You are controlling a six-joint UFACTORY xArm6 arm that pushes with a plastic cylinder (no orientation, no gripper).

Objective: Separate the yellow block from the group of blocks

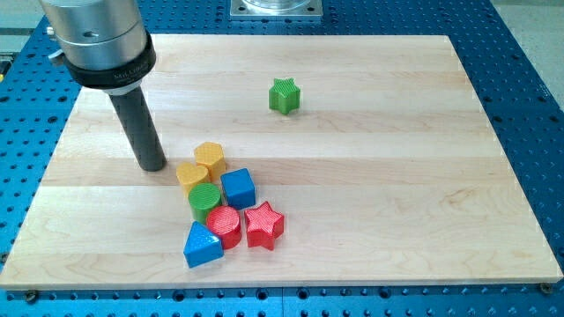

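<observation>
My tip (152,165) bare rod, no jaws, holds nothing; left of yellow heart (190,174). Risk: push drags yellow hexagon (210,158), green cylinder (204,200) along; both touching it.

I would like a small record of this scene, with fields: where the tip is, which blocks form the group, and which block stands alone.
tip: my tip rests on the wooden board, just to the view's left of the group
nearest blocks: yellow heart and yellow hexagon
group, other blocks: green cylinder, blue cube, red cylinder, red star, blue triangular block
alone: green star, toward the view's top right of the group
contact: tip close to the yellow heart; touching cannot be told
</observation>
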